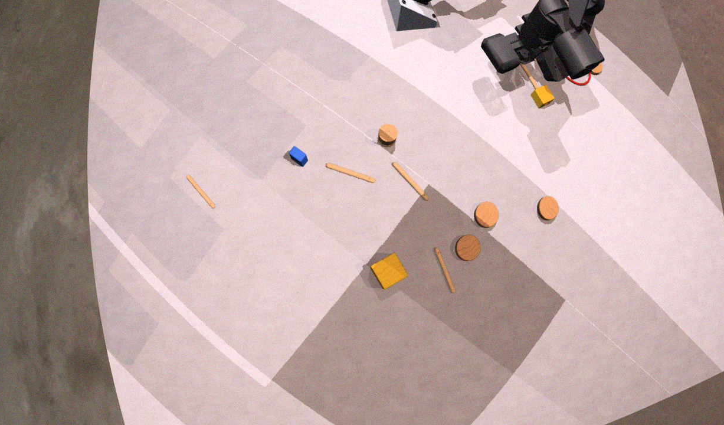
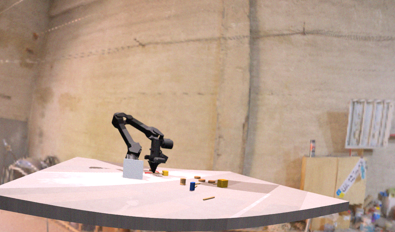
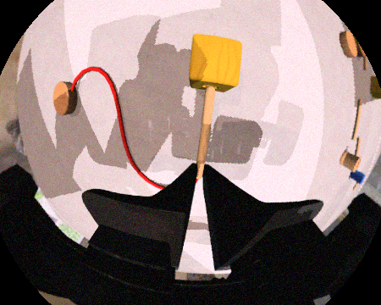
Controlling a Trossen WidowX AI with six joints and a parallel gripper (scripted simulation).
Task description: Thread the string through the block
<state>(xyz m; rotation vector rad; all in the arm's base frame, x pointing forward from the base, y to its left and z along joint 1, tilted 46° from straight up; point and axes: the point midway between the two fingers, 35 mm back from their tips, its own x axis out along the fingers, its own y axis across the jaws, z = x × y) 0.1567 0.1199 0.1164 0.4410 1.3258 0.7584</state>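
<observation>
My gripper (image 3: 199,168) (image 2: 154,171) is shut on the rear end of the wooden stick (image 3: 205,127) (image 1: 528,74), low over the table. The stick's front tip meets the hole in the near face of the small yellow block (image 3: 218,61) (image 1: 542,96) (image 2: 164,173). How far the tip is inside, I cannot tell. The block sits on the table. The red string (image 3: 120,123) (image 1: 580,83) curves from the fingertips to the round wooden button (image 3: 64,98) (image 1: 596,68), left of the block in the wrist view. The arm hides the fingertips in the top view.
A larger yellow block (image 1: 389,271) (image 2: 222,183), a wooden spool (image 1: 387,131) (image 2: 183,181) and a blue block (image 1: 298,156) (image 2: 192,186) stand farther off. Loose discs (image 1: 486,213) and several loose sticks (image 1: 350,172) lie around them. A grey panel (image 2: 132,168) stands beside the arm's base.
</observation>
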